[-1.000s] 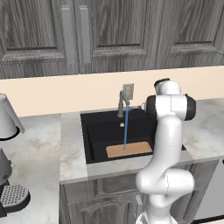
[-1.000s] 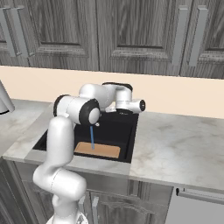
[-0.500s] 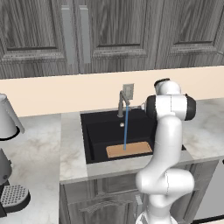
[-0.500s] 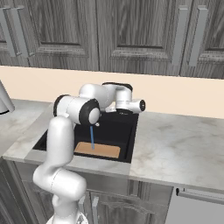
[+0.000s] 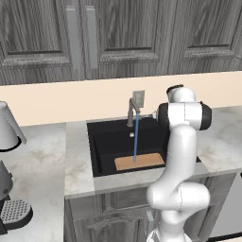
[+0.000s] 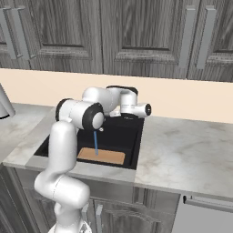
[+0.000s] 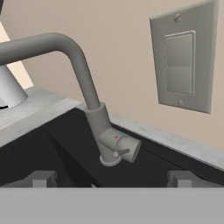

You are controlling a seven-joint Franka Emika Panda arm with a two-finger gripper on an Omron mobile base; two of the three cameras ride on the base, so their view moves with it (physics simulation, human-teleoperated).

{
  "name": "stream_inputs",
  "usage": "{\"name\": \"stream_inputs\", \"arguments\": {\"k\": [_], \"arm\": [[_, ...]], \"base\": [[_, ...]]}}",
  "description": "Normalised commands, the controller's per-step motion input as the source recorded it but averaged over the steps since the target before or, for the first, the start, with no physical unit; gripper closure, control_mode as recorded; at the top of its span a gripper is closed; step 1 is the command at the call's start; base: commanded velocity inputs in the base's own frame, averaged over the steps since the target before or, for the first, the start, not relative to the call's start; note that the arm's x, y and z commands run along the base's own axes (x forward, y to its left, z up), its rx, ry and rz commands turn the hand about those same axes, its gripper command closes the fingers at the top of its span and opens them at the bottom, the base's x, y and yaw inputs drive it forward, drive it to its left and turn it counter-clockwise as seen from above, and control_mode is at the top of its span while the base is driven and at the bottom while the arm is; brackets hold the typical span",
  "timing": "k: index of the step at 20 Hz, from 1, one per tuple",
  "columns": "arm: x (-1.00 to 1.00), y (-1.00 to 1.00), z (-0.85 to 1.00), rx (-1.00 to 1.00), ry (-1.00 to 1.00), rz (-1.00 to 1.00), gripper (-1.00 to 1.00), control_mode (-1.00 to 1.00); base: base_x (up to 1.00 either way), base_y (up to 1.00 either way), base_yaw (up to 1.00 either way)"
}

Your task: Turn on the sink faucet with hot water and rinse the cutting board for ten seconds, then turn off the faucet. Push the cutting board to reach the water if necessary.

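The black sink (image 5: 101, 151) is set in the pale marble counter. Its grey faucet (image 5: 132, 111) runs a thin blue stream of water (image 5: 136, 139) straight down onto the tan cutting board (image 5: 139, 161), which lies flat at the basin's front. From the right side, the water (image 6: 95, 143) lands on the cutting board (image 6: 107, 157) near its left half. My gripper (image 7: 112, 180) is open, its fingertips (image 7: 41, 178) wide apart, hovering over the sink (image 7: 43, 148) and facing the faucet (image 7: 94, 109) and its handle (image 7: 120, 146), a short way off and touching nothing.
A grey kettle (image 5: 7, 127) stands on the left counter, with a dark appliance (image 5: 12, 212) nearer the front. A light switch plate (image 7: 186, 70) sits on the backsplash behind the faucet. Marble counter (image 6: 191, 150) stretches right of the sink. Dark cabinets hang above.
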Motion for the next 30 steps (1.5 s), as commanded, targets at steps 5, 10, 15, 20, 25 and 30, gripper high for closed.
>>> {"name": "stream_inputs", "arguments": {"k": [5,10,15,20,25,30], "arm": [[0.0,0.0,0.0,0.0,0.0,0.0,-1.0,-1.0],[0.0,0.0,0.0,0.0,0.0,0.0,-1.0,-1.0],[0.0,0.0,0.0,0.0,0.0,0.0,-1.0,-1.0],[0.0,0.0,0.0,0.0,0.0,0.0,-1.0,-1.0],[0.0,0.0,0.0,0.0,0.0,0.0,-1.0,-1.0],[0.0,0.0,0.0,0.0,0.0,0.0,-1.0,-1.0]], "base": [[0.0,0.0,0.0],[0.0,0.0,0.0],[0.0,0.0,0.0],[0.0,0.0,0.0],[0.0,0.0,0.0],[0.0,0.0,0.0]]}}
